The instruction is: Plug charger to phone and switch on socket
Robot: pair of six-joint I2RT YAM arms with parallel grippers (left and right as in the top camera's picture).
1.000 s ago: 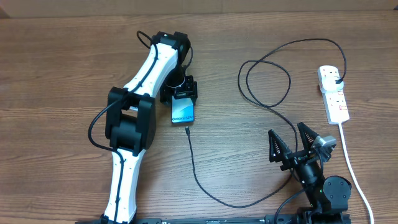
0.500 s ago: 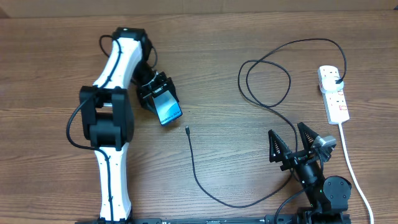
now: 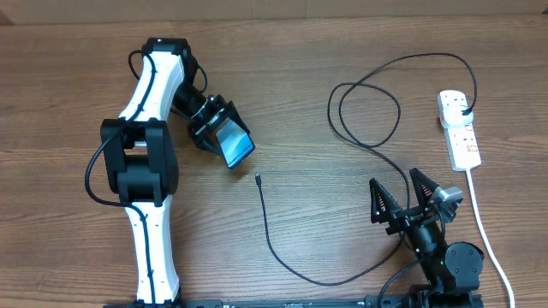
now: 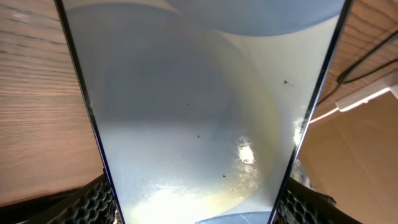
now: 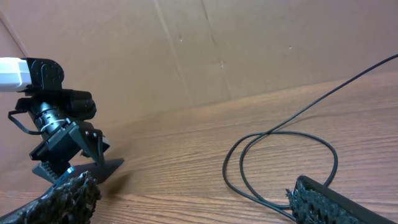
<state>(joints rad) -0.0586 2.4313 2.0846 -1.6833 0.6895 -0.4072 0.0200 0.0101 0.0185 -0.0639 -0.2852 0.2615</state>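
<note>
My left gripper [image 3: 216,128] is shut on the phone [image 3: 235,146], which is lifted and tilted, its lit blue screen facing up-right. The phone fills the left wrist view [image 4: 199,112] between the jaws. The charger is a thin black cable [image 3: 360,145]; its connector tip [image 3: 258,178] lies on the table just below-right of the phone, apart from it. The cable loops right to its black plug [image 3: 464,109] in the white socket strip [image 3: 459,128]. My right gripper [image 3: 405,202] is open and empty near the front right, with the cable loop [image 5: 280,155] ahead of it.
The strip's thick white cord [image 3: 486,231] runs down the right side past the right arm's base. A cardboard wall [image 5: 205,50] stands behind the table. The left arm [image 3: 150,171] stretches across the left half of the table.
The left gripper has lifted the phone off the table and swung it left and away from the connector tip, tilting it. The cable and right arm have not moved.
</note>
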